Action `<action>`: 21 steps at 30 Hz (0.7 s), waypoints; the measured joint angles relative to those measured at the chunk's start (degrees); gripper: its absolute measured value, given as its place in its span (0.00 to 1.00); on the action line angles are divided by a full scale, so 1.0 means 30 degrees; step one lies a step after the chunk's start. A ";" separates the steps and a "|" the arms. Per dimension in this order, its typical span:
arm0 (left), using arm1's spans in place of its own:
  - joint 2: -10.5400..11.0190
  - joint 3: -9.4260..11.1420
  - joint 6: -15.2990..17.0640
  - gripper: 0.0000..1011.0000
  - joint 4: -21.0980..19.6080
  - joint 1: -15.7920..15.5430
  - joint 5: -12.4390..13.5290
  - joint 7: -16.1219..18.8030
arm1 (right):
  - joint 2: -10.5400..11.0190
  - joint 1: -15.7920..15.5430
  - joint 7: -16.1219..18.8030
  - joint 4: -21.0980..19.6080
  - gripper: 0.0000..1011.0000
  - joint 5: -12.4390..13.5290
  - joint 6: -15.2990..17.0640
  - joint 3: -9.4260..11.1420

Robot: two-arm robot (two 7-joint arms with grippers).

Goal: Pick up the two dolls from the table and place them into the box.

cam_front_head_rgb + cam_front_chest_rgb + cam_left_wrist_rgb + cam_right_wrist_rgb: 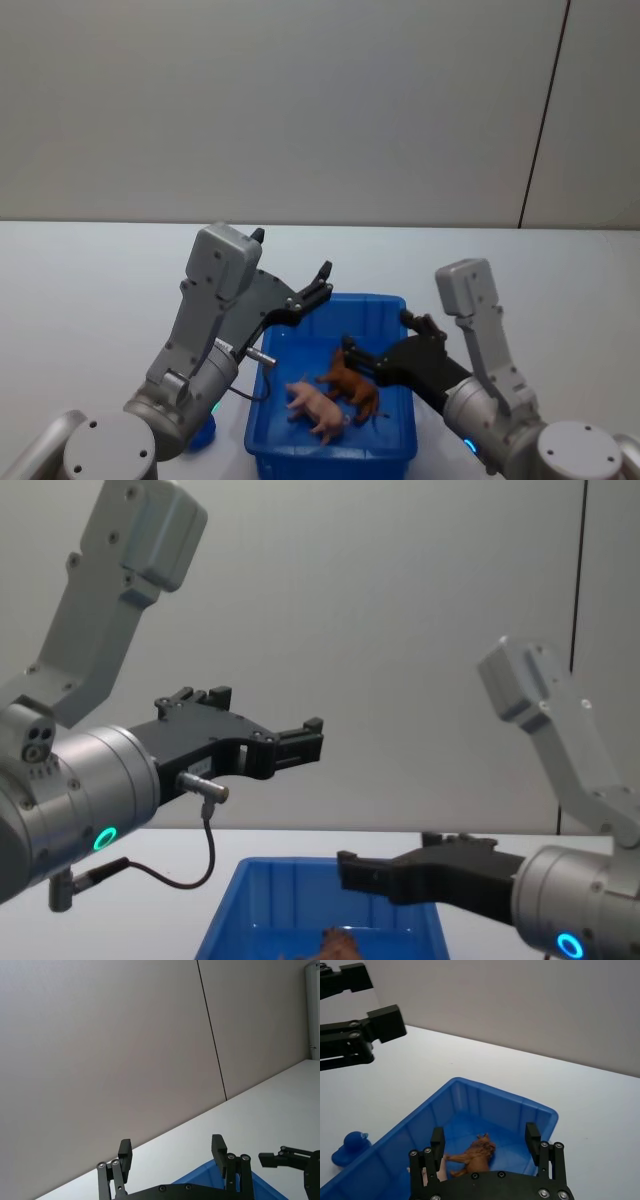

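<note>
Brown doll (350, 385) and pink doll (315, 402) lie touching on the floor of the box (405, 420), near the desk's (90, 290) near edge.
Right pincer (485, 1136): wide open, empty, low over the brown doll.
Left pincer (171, 1146): open, empty, high by the box's far left corner.
Judged: placing done, retreat in hand. Draw the right pincer back to the right, away from the box, so no finger snags fur.
Head view gives both dolls' lie. Chest view gives pincer heights over the rim. Right wrist view adds a small blue toy (351, 1147) on the desk beside the box.

Grey arms (110, 590), black left gripper (171, 1146), cyan rings (103, 837), black cable (209, 840).
</note>
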 joint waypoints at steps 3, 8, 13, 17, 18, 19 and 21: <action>0.0001 0.0000 0.0000 0.99 0.0000 0.0000 0.0000 0.0000 | 0.0084 -0.0152 -0.0461 -0.0170 0.99 0.0079 -0.0327 0.0075; -0.0001 0.0000 0.0000 0.99 0.0000 0.0001 0.0000 0.0000 | 0.0362 -0.0606 -0.1410 -0.0737 0.99 0.0221 -0.0861 0.0309; 0.0000 0.0001 0.0000 0.99 0.0001 0.0000 0.0000 0.0000 | 0.0722 -0.1103 -0.2320 -0.1321 0.99 0.0391 -0.1200 0.0576; 0.0001 0.0000 0.0000 0.99 0.0000 0.0000 0.0000 0.0000 | 0.1061 -0.1566 -0.3058 -0.1806 0.99 0.0567 -0.1352 0.0824; 0.0001 0.0000 0.0000 0.99 0.0000 0.0001 0.0000 0.0000 | 0.1168 -0.1714 -0.3318 -0.1953 0.99 0.0638 -0.1382 0.0910; 0.0000 0.0000 0.0000 0.99 0.0000 0.0000 0.0000 0.0000 | 0.1256 -0.1831 -0.3430 -0.2063 0.99 0.0676 -0.1393 0.0976; 0.0000 0.0000 0.0000 0.99 0.0000 0.0001 0.0000 -0.0001 | 0.1468 -0.2103 -0.3802 -0.2300 0.99 0.0794 -0.1408 0.1140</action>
